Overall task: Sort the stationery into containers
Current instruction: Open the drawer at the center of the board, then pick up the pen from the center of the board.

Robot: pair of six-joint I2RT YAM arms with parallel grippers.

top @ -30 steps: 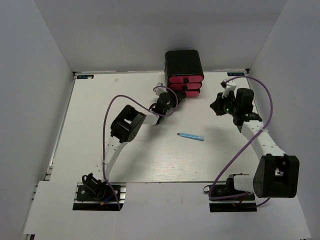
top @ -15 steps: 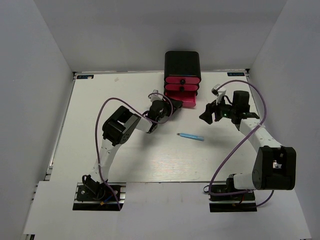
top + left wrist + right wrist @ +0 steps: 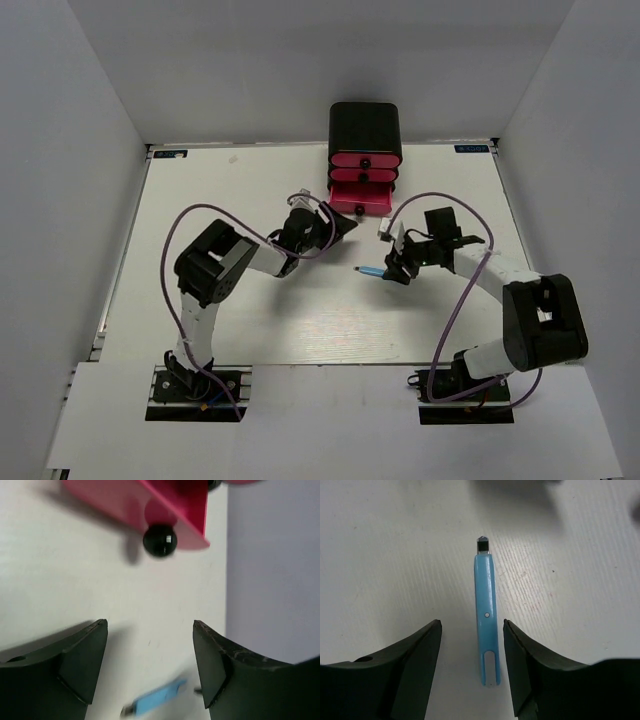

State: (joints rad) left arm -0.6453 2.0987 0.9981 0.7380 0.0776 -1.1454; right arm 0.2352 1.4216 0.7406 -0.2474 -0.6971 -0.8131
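Observation:
One piece of stationery shows, a light blue marker [image 3: 485,610], lying flat on the white table. My right gripper [image 3: 472,622] is open and straddles it, with neither finger touching. From above about the front half of the marker pokes out left of the right gripper [image 3: 390,268]. The containers are three hot-pink drawers in a black cabinet [image 3: 365,125]. Its bottom drawer [image 3: 366,203] is pulled out. My left gripper [image 3: 343,227] is open and empty, a little short of that drawer's black knob [image 3: 159,540]. The other stationery is out of view.
Purple cables [image 3: 200,215] loop over both arms above the table. White walls close in the table [image 3: 200,300] at the back and on both sides. The cabinet stands against the back edge at the centre.
The bottom drawer slid out under my left gripper, which then let go of the knob, opened and drew back. My right gripper opened and swung from back right down over the marker.

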